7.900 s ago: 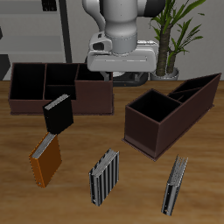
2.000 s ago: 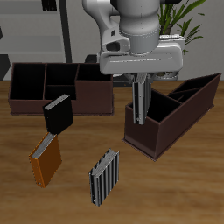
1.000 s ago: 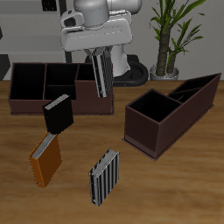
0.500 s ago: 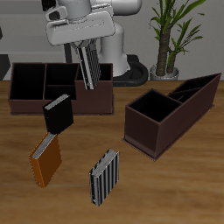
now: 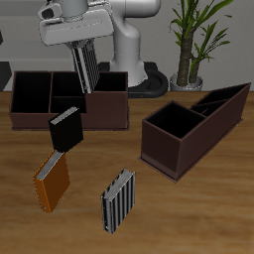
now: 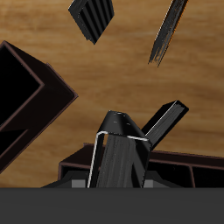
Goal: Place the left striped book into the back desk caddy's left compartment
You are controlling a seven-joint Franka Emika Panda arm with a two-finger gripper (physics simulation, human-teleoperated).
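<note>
My gripper (image 5: pixel 81 55) is shut on the left striped book (image 5: pixel 87 77), a grey book with dark stripes. The book hangs tilted in the air over the back desk caddy (image 5: pixel 99 121), a low maroon box at the table's back. It is above the wall between the small split middle cells and the right end cell (image 5: pixel 106 99). The left compartment (image 5: pixel 30 91), the wide end cell, is empty and lies farther along the caddy. The wrist view shows the held book (image 6: pixel 120 157) end-on.
A black book (image 5: pixel 65 127) leans in front of the back caddy. An orange book (image 5: pixel 50 181) and a second striped book (image 5: pixel 119 198) stand nearer the table's front edge. A dark caddy with a slanted divider (image 5: pixel 189 127) sits beside them. A plant (image 5: pixel 193 40) stands behind.
The striped book was lifted from near the table's front edge. Over the last second my gripper carried it from the right end cell toward the middle cells, and it rose a little.
</note>
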